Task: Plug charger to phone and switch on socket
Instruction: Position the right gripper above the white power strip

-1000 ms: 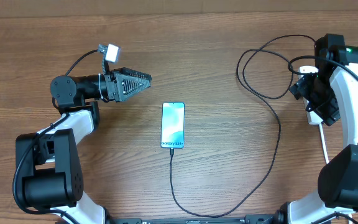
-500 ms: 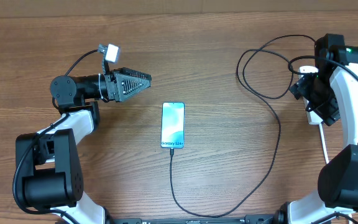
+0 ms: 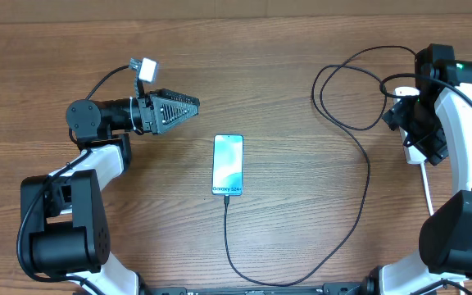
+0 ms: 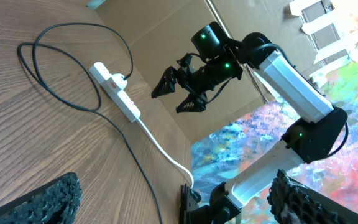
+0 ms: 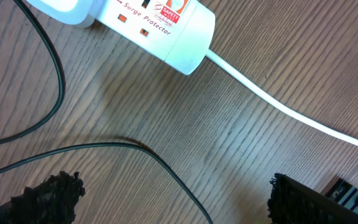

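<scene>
Nothing has shifted: left gripper (image 3: 196,105) gapes empty toward mid-tabletop, right gripper (image 4: 167,102) gapes empty over the power strip (image 4: 117,93) near the right edge; charger cable (image 3: 367,176) reaches the phone (image 3: 228,165).

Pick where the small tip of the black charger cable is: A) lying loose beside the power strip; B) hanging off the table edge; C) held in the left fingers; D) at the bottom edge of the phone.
D: in the overhead view the charger runs straight up to the bottom edge of the phone and ends there.
</scene>
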### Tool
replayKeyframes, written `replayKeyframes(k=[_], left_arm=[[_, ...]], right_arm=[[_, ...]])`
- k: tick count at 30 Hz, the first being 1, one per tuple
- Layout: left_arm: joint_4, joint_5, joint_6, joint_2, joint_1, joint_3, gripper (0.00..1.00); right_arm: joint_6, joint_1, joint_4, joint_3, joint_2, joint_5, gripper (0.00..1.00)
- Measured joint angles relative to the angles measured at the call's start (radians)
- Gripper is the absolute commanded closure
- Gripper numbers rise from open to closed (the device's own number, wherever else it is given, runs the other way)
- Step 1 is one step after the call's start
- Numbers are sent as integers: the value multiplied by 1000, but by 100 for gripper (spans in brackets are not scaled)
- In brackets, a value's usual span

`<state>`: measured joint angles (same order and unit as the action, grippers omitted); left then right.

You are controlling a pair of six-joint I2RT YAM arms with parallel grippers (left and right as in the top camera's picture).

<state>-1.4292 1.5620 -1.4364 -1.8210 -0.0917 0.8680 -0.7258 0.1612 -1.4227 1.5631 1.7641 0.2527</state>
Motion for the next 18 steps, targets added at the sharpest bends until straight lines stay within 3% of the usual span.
replayKeyframes(k=[18], left_arm=[[0,0,0,0,0,0,0]], right_arm=[[0,1,21,0,0,2,0]])
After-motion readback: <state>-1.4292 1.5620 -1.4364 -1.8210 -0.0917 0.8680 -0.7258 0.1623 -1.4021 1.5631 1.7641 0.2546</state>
